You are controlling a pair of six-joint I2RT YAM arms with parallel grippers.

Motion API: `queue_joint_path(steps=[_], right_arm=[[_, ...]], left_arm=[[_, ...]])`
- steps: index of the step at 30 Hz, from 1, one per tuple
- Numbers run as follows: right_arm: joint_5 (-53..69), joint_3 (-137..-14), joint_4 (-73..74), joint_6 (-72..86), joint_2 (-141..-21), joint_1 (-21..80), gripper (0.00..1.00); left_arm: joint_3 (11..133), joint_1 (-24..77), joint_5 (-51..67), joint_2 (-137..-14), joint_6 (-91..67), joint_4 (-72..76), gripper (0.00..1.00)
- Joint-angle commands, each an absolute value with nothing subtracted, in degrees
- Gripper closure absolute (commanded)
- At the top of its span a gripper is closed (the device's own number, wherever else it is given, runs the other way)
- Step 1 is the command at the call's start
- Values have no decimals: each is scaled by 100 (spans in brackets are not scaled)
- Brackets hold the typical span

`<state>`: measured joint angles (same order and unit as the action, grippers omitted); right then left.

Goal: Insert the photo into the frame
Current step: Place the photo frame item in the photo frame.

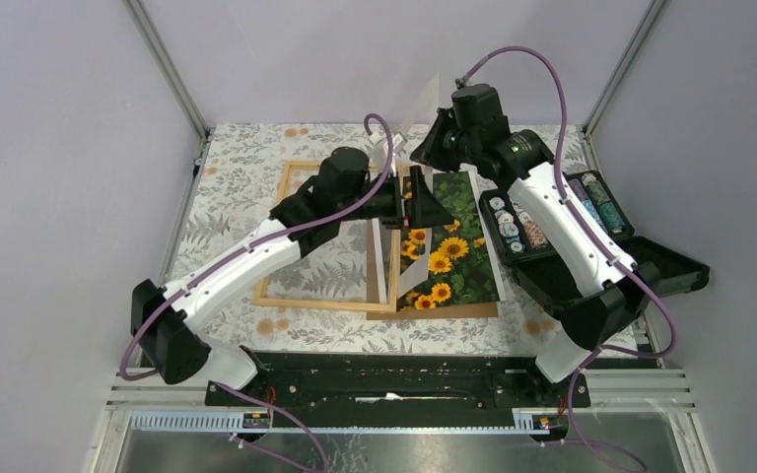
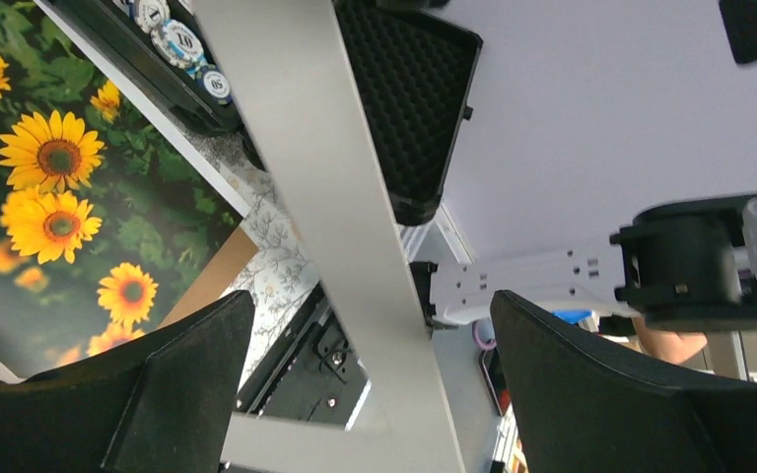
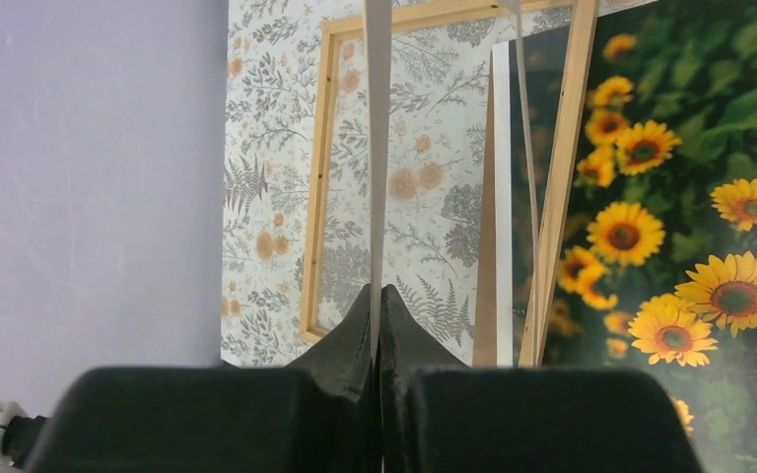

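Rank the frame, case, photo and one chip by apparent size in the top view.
1. Frame and open case: alike, unranked; the right arm hides part of the case.
2. Photo.
3. Chip, smallest.

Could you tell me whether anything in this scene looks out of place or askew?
Yes: the white mat stands on edge between the frame and the photo instead of lying flat, pinched by the right fingers, with the left fingers open on either side of it.

Left end effector (image 2: 372,305) spread wide; right end effector (image 3: 378,296) pinched closed.
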<state>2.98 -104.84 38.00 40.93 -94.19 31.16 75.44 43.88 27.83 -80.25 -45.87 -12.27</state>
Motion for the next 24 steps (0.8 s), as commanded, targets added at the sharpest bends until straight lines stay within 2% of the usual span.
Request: queue_joint_path(steps=[1, 6, 10, 17, 24], right_arm=[[29, -10483, 3577, 4280, -9052, 3185, 100], [-210, -10363, 3561, 4254, -8969, 3217, 100], [-246, -10260, 3543, 4216, -8921, 3228, 96], [-231, -10222, 3459, 4143, -8893, 3241, 89], [-220, -10481, 3462, 3911, -8902, 3237, 65]], left_arm=[[8224, 4545, 2038, -8347, -4725, -1367, 9], [8311, 4621, 1944, -8475, -4766, -1419, 18], [8380, 4615, 1858, -8463, -4727, -1551, 25], [8428, 4435, 2645, -8547, -4901, -1508, 42], [7817, 3554, 4132, -8211, -5503, -658, 52]])
